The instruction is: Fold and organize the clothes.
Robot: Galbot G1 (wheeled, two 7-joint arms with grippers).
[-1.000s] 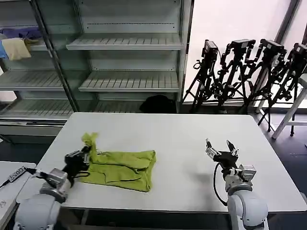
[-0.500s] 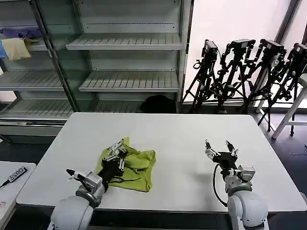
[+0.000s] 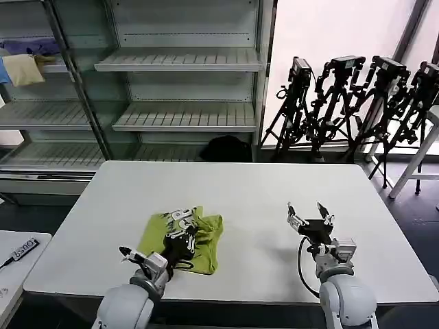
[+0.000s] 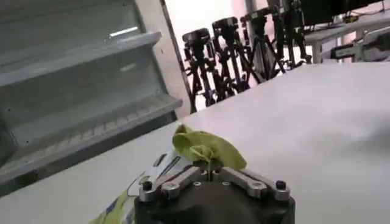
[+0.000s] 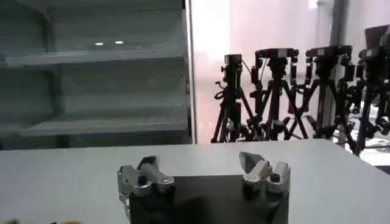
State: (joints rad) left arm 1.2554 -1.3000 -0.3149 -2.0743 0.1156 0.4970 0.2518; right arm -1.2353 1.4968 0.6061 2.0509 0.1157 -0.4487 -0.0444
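The lime yellow-green T-shirt [image 3: 208, 234] lies bunched on the white table [image 3: 247, 185], left of centre near the front edge. A folded-over part shows its white-and-blue print [image 3: 180, 218] facing up. My left gripper [image 3: 183, 239] is held above the shirt and is shut on a pinch of its fabric. In the left wrist view the green cloth [image 4: 206, 146] puffs out from between the closed jaws of the left gripper [image 4: 209, 165]. My right gripper [image 3: 306, 220] hovers open over bare table to the right of the shirt. Its two fingers [image 5: 148, 173] stand wide apart with nothing between them.
Metal shelving [image 3: 178, 116] stands behind the table, with a pale yellow cloth [image 3: 22, 68] and a blue-purple cloth [image 3: 31, 46] on its upper left shelf. Black tripods [image 3: 350, 103] crowd the back right. A low side table [image 3: 14, 257] sits at the left.
My left gripper has swept rightward with the shirt's left end, laying it over the rest so that the print faces up. The right gripper edged slightly left.
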